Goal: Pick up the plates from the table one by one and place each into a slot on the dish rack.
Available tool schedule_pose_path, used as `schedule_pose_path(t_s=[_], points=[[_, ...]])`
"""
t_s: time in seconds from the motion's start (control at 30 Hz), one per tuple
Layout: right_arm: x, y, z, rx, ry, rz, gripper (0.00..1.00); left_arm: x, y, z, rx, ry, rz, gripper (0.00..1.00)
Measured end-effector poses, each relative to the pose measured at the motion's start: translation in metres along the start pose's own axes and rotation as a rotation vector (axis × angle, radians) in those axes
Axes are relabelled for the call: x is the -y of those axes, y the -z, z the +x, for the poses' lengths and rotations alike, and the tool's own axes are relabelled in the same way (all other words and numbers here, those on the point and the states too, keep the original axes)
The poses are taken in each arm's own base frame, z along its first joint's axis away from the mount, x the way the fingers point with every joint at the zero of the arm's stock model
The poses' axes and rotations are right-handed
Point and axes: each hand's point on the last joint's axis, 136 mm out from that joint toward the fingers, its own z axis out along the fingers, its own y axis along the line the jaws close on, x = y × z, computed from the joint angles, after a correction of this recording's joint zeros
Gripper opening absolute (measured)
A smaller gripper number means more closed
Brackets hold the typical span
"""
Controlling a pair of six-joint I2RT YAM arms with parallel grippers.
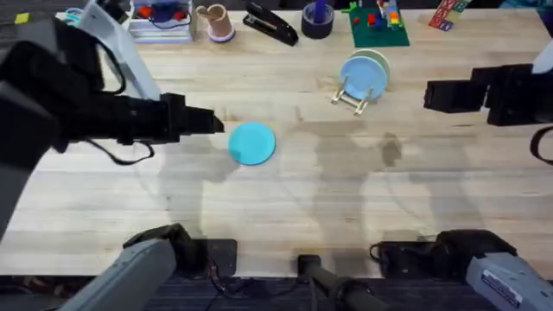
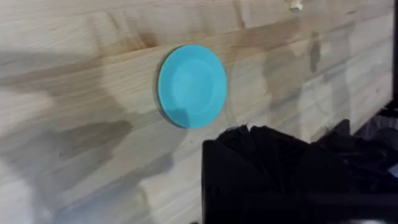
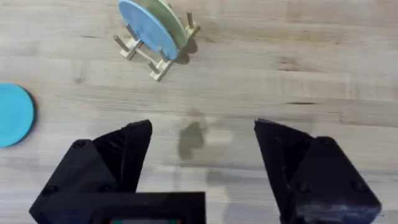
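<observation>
**Count of plates, rack and claws**

Three plates: one turquoise plate lies flat on the counter, and two stand in the rack, a pale blue plate and a pale green plate. One dish rack. Two claws: left claw, right claw.

Clutter at far edge: stapler, pen holder, cup
</observation>
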Motion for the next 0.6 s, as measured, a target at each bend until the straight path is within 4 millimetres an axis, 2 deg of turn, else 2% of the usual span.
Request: schedule_pose_path(t_s=[0.23, 0.6], points=[[0.000, 0.000, 0.000, -0.001, 0.000, 0.000, 0.993, -0.016, -0.032, -0.003, -0.070, 0.002, 0.122, 0.041], [0.000, 0.000, 0.000, -0.002, 0.000, 0.000, 0.994, -0.047, -0.068, -0.002, -0.116, 0.019, 0.167, 0.041]])
